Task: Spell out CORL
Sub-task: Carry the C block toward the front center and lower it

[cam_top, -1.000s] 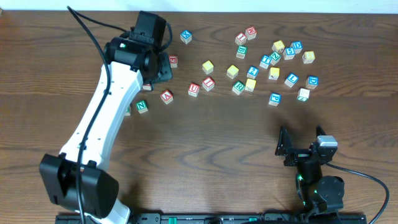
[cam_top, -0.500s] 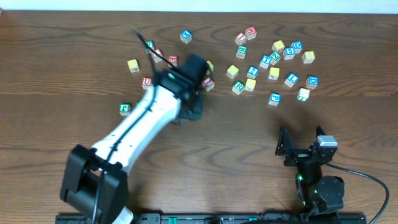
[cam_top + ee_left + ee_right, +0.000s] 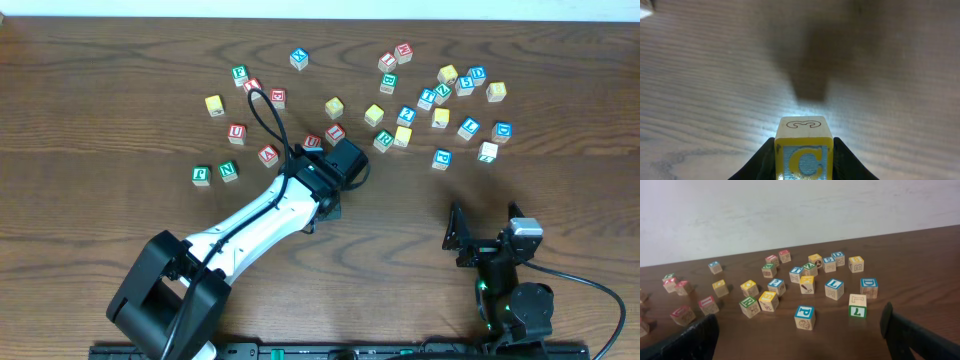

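Left gripper (image 3: 804, 166): I clamp the yellow wooden C block (image 3: 803, 142).
Placing: I lower it level onto the bare brown surface (image 3: 890, 100), leaving room.

Lettered blocks (image 3: 374, 115) lie scattered across the far half of the brown wooden table (image 3: 90, 200), with a looser group of red, green and yellow ones on the left and a denser group of blue and yellow ones on the right. The white left arm (image 3: 250, 218) reaches diagonally from its base at the near left toward the table's middle. Its dark wrist sits just short of two red blocks (image 3: 312, 142), and the left gripper (image 3: 325, 208) is mostly hidden beneath it. The right arm (image 3: 512, 295) sits folded at the near right, its right gripper (image 3: 458, 240) well apart from the blocks.
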Controlling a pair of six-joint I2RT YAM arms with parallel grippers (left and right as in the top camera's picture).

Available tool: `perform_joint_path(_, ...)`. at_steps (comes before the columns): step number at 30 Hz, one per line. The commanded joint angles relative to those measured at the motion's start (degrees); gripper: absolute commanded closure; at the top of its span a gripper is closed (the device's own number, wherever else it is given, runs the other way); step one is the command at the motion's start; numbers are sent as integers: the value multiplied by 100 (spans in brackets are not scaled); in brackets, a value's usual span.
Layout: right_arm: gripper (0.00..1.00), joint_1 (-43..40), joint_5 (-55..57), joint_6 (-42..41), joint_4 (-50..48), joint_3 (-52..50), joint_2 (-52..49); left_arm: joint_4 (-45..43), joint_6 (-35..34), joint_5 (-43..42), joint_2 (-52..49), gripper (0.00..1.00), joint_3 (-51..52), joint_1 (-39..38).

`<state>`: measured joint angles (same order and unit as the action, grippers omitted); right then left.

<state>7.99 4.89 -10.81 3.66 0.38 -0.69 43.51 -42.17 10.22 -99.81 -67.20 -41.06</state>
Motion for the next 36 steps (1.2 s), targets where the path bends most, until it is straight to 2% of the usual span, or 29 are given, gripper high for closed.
perform_joint_path(1,1,-42,11,81,22,-9,31,4,-522,562,26,92,55,-11)
perform_joint_path(9,1,-42,11,81,22,-9,31,-483,-522,610,24,92,542,-11)
perform_joint_path(13,1,-42,11,81,22,-9,31,-695,-87,549,24,92,721,-11)
perform_joint_path(22,1,-39,11,81,22,-9,31,-846,275,540,24,92,726,26)
perform_joint_path(28,1,-42,11,81,22,-9,31,-962,625,-184,24,92,737,562)
perform_joint_path(36,1,-42,11,81,22,-9,31,-977,855,-380,24,92,737,702)
